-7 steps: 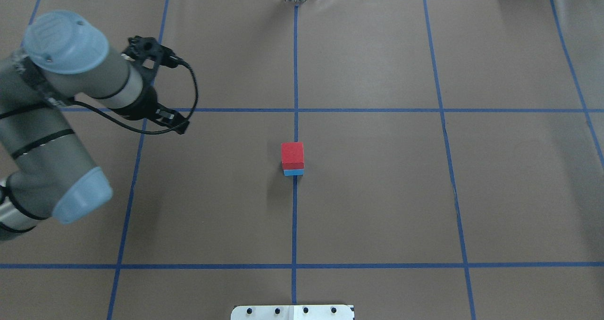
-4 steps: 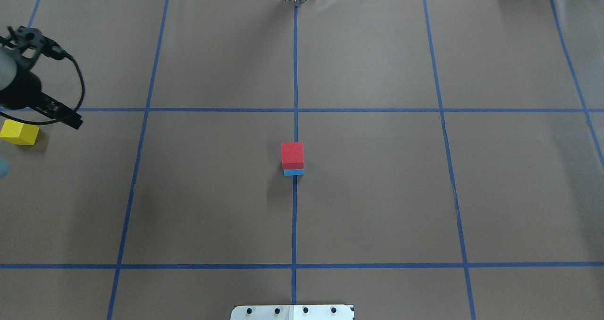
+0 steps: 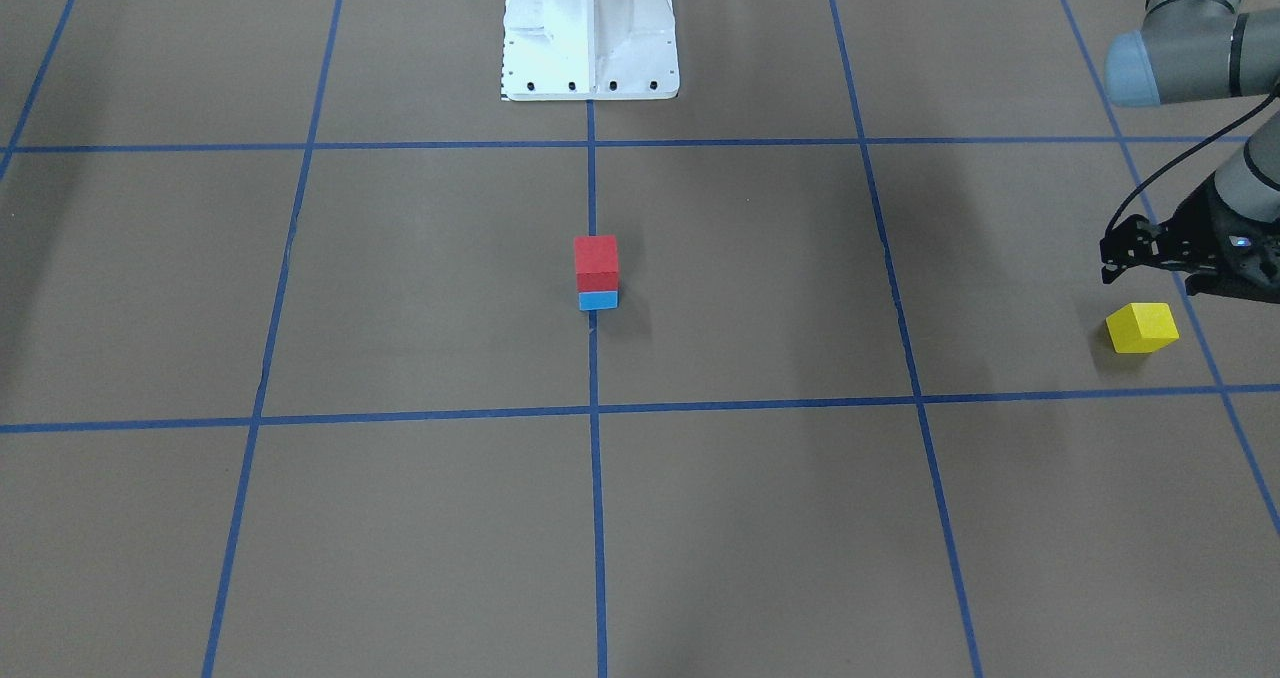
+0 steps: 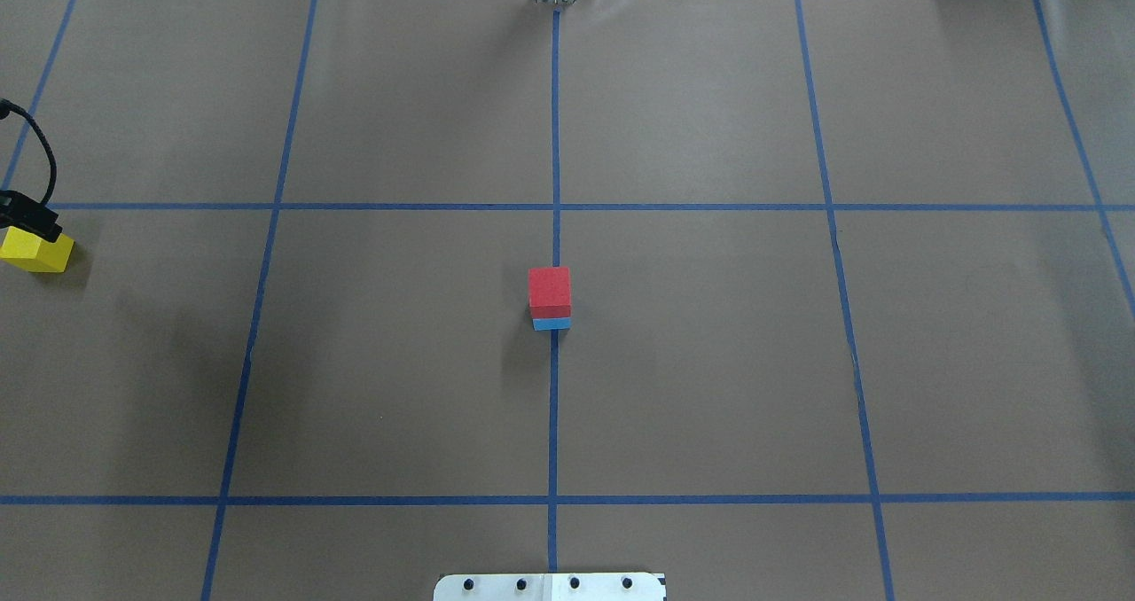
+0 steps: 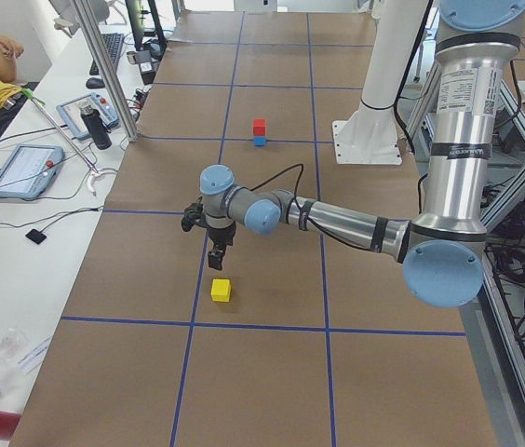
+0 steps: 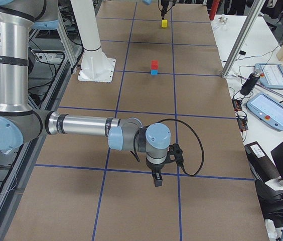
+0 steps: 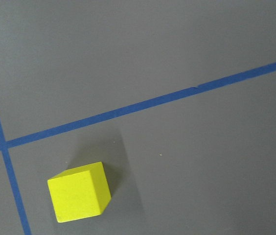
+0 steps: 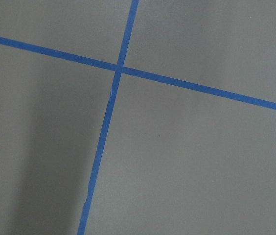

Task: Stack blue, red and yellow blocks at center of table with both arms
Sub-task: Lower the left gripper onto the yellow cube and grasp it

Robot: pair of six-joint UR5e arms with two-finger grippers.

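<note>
The left gripper [image 5: 216,261] hung near the table's [image 4: 709,388] left edge, wrist bent downward, finger gap unreadable. The matte yellow cube [image 4: 37,253] lay just below it, untouched. Well away, red cube [image 4: 550,289] sat squarely on blue cube [image 4: 551,323], with bare brown paper around them. The right gripper [image 6: 156,179] pointed down, far off, its finger spacing unclear.

Wide flat brown table [image 4: 709,362], gridded with thin blue tape lines [image 4: 692,206]. On my overhead feed I see a small matte light-blue cube [image 4: 551,323] at centre, resting on the middle tape line. A small matte yellow cube [image 4: 35,253] lies well apart, far out on the robot's left, just beside a tape line. A white bolted pedestal base [image 3: 590,28] stands at the robot's end of the middle line.
</note>
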